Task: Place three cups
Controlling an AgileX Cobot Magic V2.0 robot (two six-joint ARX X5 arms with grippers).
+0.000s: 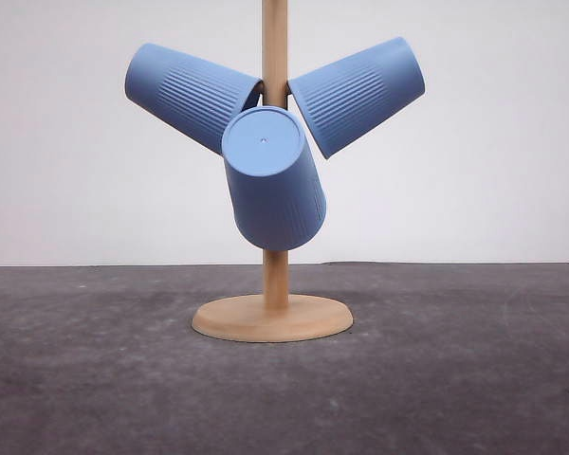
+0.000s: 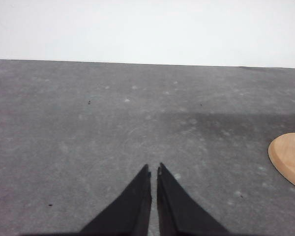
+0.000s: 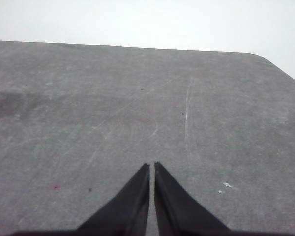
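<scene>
From the front, you see all three light-blue cups hanging mouth-inward on a wooden cup tree (image 1: 275, 142): the left cup (image 1: 190, 95) slants up to the left, the right cup (image 1: 358, 95) slants up to the right, and the front cup (image 1: 273, 180) points its flat round bottom toward you. The round wooden base (image 1: 271, 318) sits on the dark grey bench (image 1: 95, 379). Judged from this, the hanging looks finished.

In the left wrist view, your left claw (image 2: 154, 169) has its black fingers drawn together with just a sliver of a gap, gripping nothing. Bare bench lies ahead of its tips, and an edge of the wooden base (image 2: 290, 157) shows well off to one side of them.

In the right wrist view, your right claw (image 3: 152, 167) is likewise closed on nothing, over scuffed bench, with the bench's far corner beyond the tips.

Should you need to reseat a cup, expect it to be light, stiff and thin-walled, probably plastic. The ribbed wall should give the pads some bite; the smooth rim band looks slicker. Take it across the ribbed middle with a gentle squeeze, since the taper could let it slip toward the narrow end.
</scene>
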